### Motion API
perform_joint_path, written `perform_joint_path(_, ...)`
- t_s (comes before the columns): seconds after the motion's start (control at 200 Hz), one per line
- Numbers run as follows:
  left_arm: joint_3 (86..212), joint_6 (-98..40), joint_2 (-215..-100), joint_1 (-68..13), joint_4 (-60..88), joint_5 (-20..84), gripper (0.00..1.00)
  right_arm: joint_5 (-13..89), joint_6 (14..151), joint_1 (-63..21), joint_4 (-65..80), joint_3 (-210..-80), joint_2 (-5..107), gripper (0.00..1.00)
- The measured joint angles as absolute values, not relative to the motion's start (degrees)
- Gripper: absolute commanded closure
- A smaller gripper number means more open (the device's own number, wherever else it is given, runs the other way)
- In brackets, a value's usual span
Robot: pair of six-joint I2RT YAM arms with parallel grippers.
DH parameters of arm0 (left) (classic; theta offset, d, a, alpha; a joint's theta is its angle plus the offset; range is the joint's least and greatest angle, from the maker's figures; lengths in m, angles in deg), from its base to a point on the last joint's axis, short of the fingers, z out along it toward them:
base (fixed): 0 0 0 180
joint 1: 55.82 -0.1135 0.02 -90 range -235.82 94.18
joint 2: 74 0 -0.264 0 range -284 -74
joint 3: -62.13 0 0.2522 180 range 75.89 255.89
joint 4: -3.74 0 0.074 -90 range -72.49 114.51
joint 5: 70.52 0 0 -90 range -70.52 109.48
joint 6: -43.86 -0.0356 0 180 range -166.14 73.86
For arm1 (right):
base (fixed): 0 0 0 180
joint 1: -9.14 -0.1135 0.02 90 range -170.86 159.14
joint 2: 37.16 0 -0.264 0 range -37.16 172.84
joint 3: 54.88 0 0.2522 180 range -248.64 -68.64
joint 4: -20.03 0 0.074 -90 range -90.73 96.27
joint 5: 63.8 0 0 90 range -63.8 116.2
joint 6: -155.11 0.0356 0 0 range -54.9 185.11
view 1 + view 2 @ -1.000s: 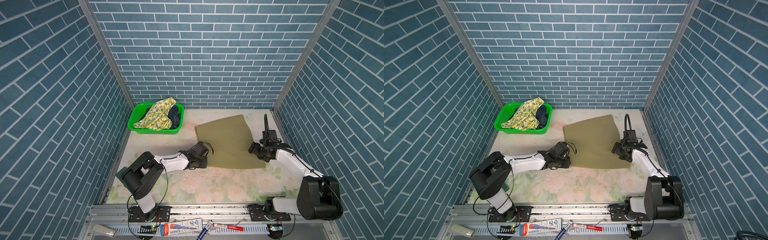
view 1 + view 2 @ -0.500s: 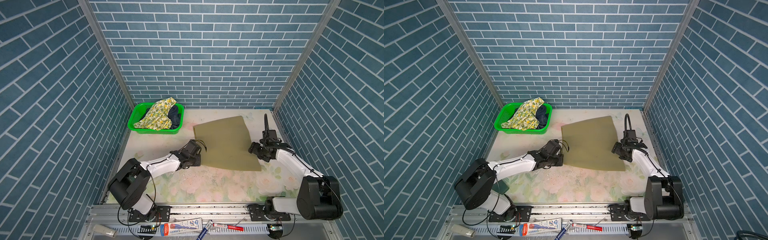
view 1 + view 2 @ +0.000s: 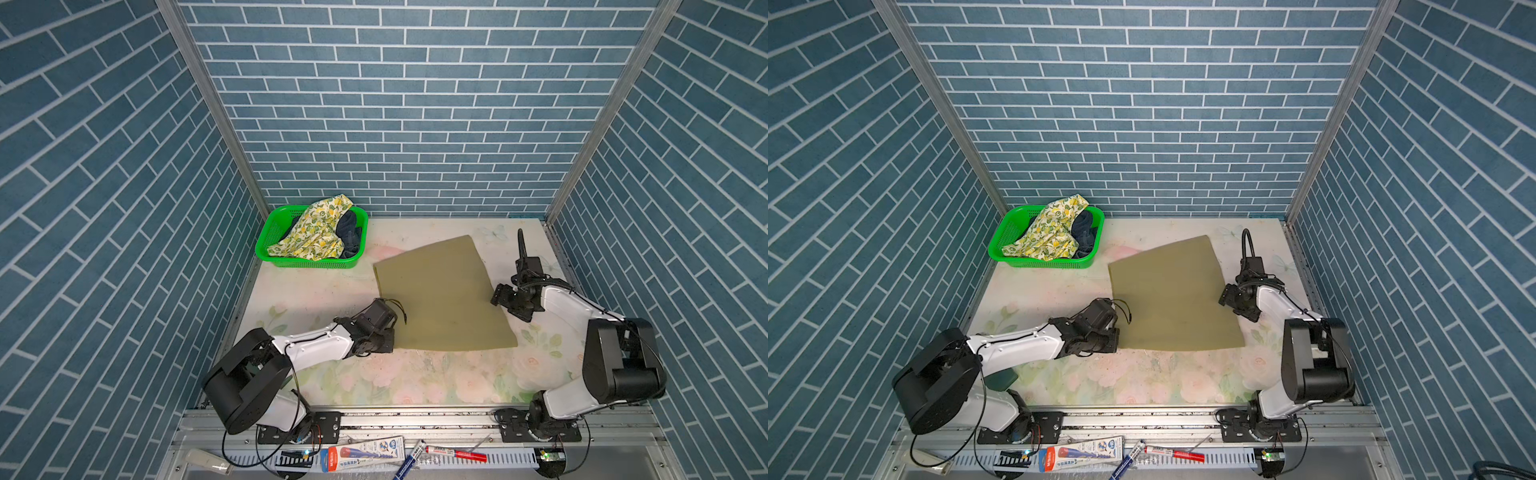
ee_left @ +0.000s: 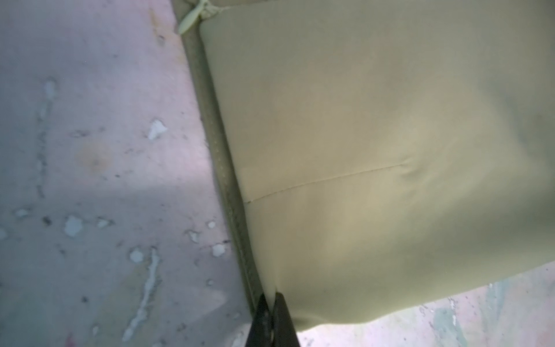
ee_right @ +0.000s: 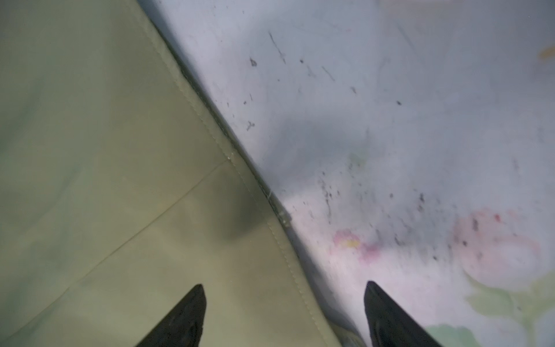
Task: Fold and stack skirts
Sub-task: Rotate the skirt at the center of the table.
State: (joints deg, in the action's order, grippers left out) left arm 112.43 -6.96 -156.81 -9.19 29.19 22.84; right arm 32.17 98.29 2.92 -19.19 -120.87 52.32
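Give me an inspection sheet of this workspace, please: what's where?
Surface: floral-print tabletop, scuffed.
Job's things: plain olive-khaki cloth skirt spread flat; lemon-print cream skirt and dark navy denim skirt heaped in green plastic mesh basket.
Clutter: markers and a tube packet by the front rail.
Grippers: left gripper shut on the olive-khaki skirt's edge; right gripper open, straddling its opposite edge.
Cables: black loops at both wrists.
Surroundings: blue brick-pattern walls.

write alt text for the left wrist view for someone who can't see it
The left gripper, jaws closed, pinches the stitched edge of an olive-khaki skirt close to a corner. The cloth lies smooth on a worn, pale table, one thin seam crossing it.
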Motion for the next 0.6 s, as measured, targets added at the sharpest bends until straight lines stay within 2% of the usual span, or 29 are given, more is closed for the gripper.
perform_joint_path(0.31, 119.1, -4.3, -163.8, -0.4, 29.1, 22.3, 1.00, 33.4, 97.6, 2.9, -18.3, -136.9, 61.4, 0.18)
perform_joint_path(0.52, 135.1, -5.5, -176.8, 4.1, 29.8, 23.5, 1.00, 32.9, 97.6, 4.3, -19.5, -145.0, 62.4, 0.17)
perform_joint_path(0.6, 141.1, -6.8, -180.2, 5.2, 30.1, 24.7, 0.92, 32.5, 97.6, 5.5, -19.8, -146.0, 60.1, 0.16)
